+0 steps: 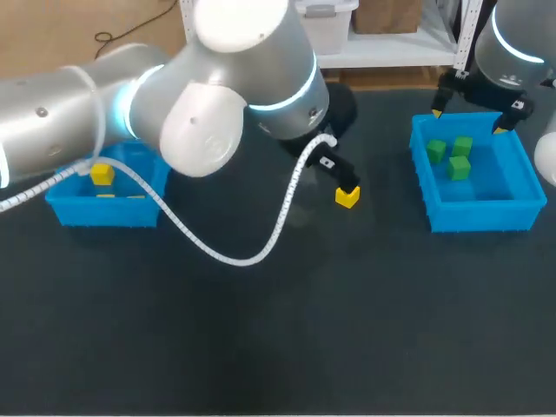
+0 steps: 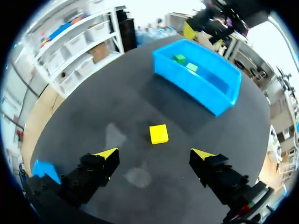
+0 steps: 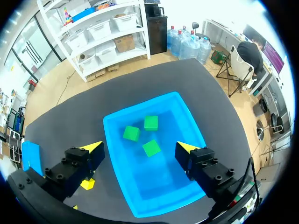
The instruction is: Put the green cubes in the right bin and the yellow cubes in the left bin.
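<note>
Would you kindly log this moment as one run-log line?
left gripper: open over loose yellow cube on table | right gripper: open over right bin | right bin: three green cubes | left bin: yellow cubes inside

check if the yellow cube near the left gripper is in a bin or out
Out: the yellow cube lies on the table, ahead of the left gripper, its fingers open.

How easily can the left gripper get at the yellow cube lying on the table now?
Probably easily: the left gripper hangs open close over the yellow cube, which lies alone on the dark table, with nothing between them.
</note>
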Robot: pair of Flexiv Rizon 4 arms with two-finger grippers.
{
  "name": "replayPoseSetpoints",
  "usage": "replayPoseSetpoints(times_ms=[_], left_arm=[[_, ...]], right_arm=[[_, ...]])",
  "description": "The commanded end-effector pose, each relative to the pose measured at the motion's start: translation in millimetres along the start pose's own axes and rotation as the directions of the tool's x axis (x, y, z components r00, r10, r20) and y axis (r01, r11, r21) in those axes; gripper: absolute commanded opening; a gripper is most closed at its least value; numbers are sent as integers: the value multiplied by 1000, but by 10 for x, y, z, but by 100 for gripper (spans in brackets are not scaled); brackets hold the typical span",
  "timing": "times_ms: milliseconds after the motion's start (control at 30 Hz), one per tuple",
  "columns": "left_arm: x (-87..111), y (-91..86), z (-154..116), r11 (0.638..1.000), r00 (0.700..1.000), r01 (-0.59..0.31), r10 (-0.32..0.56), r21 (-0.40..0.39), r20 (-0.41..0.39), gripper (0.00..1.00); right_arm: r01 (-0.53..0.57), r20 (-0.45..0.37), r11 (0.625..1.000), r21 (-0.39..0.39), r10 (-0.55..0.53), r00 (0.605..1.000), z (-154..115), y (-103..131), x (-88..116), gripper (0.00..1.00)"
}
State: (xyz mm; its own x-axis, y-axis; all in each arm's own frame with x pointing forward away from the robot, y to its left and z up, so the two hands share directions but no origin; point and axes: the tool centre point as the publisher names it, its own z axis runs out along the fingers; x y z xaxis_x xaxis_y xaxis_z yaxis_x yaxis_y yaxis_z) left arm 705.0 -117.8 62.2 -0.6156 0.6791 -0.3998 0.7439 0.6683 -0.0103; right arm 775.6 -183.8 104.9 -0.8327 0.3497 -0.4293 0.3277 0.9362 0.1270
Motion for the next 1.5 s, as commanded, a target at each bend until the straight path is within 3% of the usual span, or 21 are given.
replayPoseSetpoints(times_ms=[33,233,533,1000,1367,1400,1467,1500], left_arm=[[-171,17,132,999,999,4,-3,35,-38,100],[-166,-78,262,999,997,9,-6,36,-75,100],[-99,-74,432,998,993,51,-54,-22,-110,100],[-99,-48,621,995,992,49,-58,-83,-109,100],[-121,-62,669,992,997,48,-54,-117,-56,98],[-119,-64,672,992,996,60,-66,-109,-57,62],[-113,-46,684,990,993,98,-103,-98,-51,4],[-110,-41,691,990,993,104,-109,-95,-50,0]], right_arm=[[-2,7,1000,-1,2,1000,-6,-12,19,100],[-2,7,1000,-1,2,1000,-6,-12,19,100],[-2,7,1000,-1,2,1000,-6,-12,19,100],[-2,7,1000,-1,2,1000,-6,-12,19,100],[-2,7,1000,-1,2,1000,-6,-12,19,100],[-2,7,1000,-1,2,1000,-6,-12,19,100],[-2,7,1000,-1,2,1000,-6,-12,19,100],[-2,7,1000,-1,2,1000,-6,-12,19,100]])
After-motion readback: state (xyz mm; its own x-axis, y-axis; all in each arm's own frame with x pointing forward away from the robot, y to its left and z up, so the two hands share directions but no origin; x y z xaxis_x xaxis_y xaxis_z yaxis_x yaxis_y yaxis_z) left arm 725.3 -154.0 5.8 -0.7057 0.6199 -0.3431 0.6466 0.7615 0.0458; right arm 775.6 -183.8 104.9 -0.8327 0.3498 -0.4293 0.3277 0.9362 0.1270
